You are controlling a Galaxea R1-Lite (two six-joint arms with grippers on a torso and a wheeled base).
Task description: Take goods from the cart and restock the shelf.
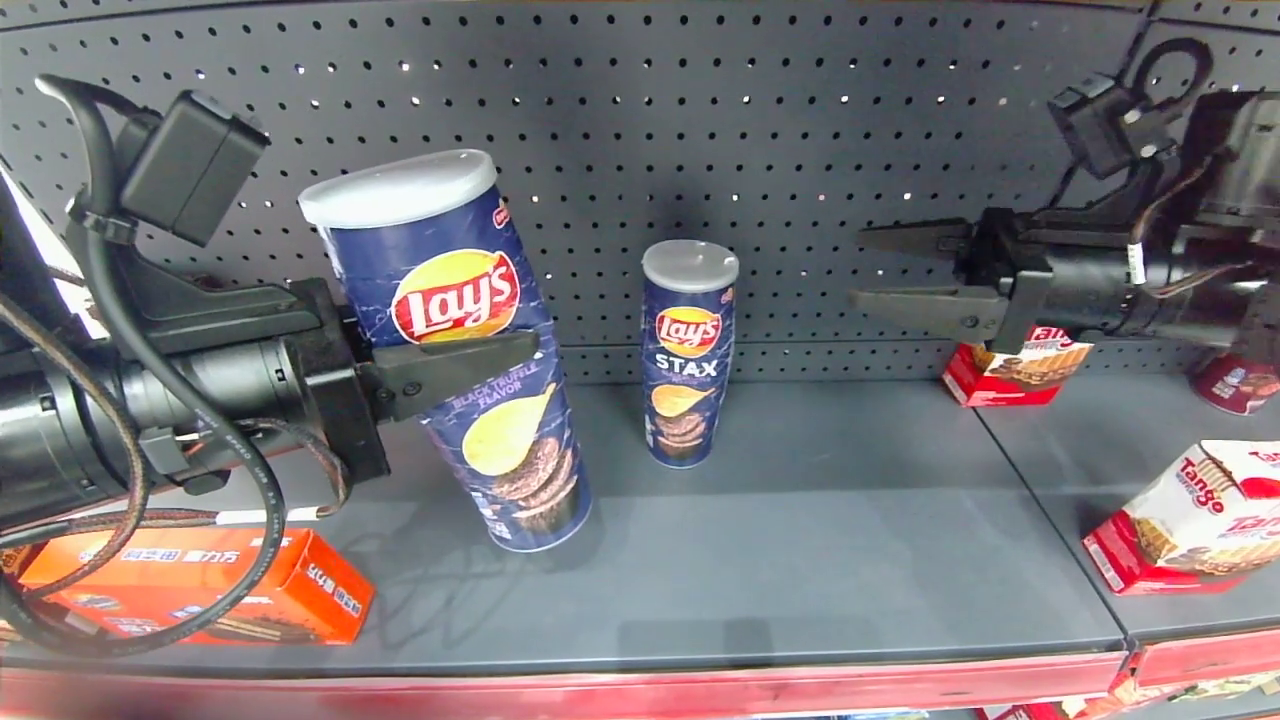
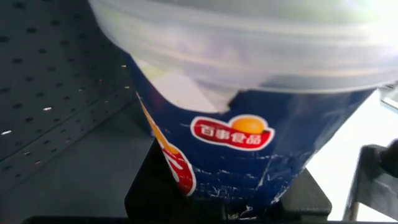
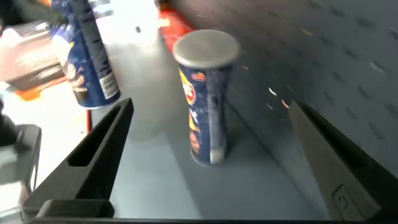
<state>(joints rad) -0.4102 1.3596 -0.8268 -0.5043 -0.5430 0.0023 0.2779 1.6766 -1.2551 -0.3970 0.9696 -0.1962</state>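
Observation:
A tall dark-blue chip can [image 1: 455, 340] with a grey lid is tilted, its base in the air above the grey shelf [image 1: 820, 540], and my left gripper [image 1: 470, 365] is shut on its middle. The left wrist view looks down on the same can [image 2: 249, 124] from just behind its lid. A second, smaller chip can [image 1: 687, 352] stands upright near the pegboard back wall. My right gripper [image 1: 885, 270] hangs open in the air to the right of that can, fingers pointing at it. In the right wrist view the standing can [image 3: 208, 99] lies ahead between the open fingers, with the held can [image 3: 87, 59] farther off.
An orange box [image 1: 200, 595] lies at the shelf's front left. Red-and-white wafer boxes sit behind my right gripper [image 1: 1010, 375] and on the adjoining shelf section at the right [image 1: 1190, 520]. A red tin [image 1: 1235, 385] stands at the far right. The shelf has a red front edge.

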